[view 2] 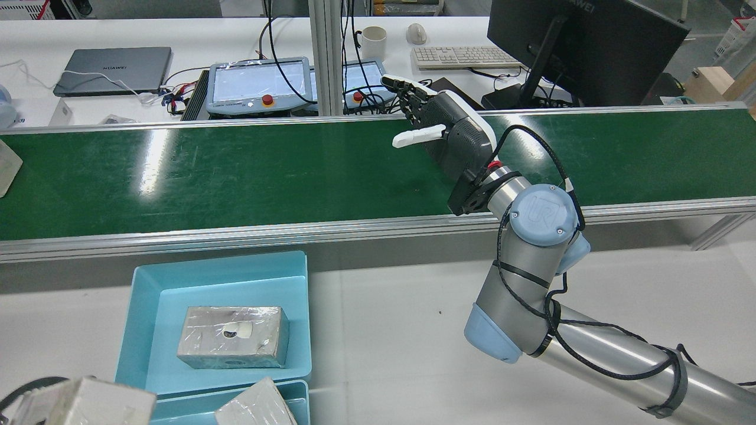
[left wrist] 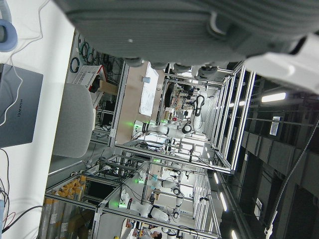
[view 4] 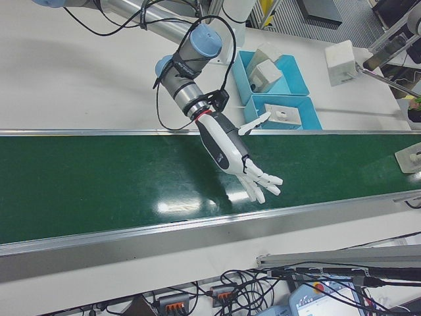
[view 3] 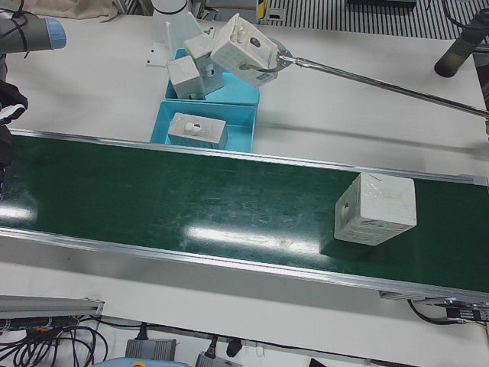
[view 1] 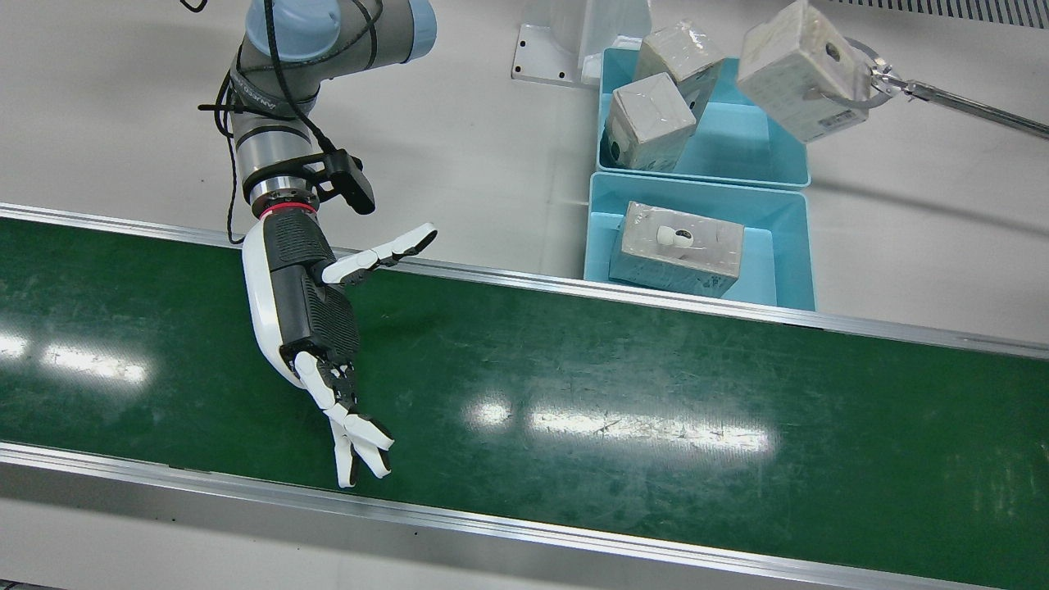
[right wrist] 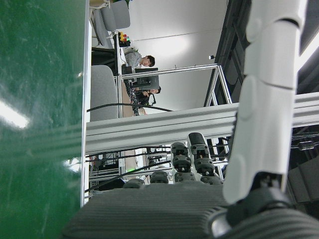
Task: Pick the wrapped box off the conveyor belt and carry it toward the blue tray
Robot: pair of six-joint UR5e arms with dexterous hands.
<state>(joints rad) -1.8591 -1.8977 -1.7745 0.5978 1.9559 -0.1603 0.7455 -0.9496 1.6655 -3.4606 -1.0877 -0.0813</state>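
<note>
A wrapped box (view 3: 374, 208) stands on the green conveyor belt (view 1: 656, 369), far along it from my right hand; it also shows at the belt's end in the rear view (view 2: 7, 165) and the right-front view (view 4: 411, 158). My right hand (view 1: 311, 311) is open and empty, held over the belt with its fingers spread; it also shows in the rear view (view 2: 449, 133) and the right-front view (view 4: 227, 148). Two blue trays stand beside the belt; the near blue tray (view 1: 783, 221) holds one wrapped box (view 1: 676, 246). My left hand (left wrist: 174, 25) shows only in its own view, with nothing in it.
The far blue tray (view 1: 737, 147) holds two wrapped boxes (view 1: 651, 123). A long grabber pole (view 1: 967, 102) holds another wrapped box (view 1: 799, 70) above that tray. Metal rails (view 1: 574, 283) edge the belt. Desks with a laptop (view 2: 112, 68) and monitors lie beyond it.
</note>
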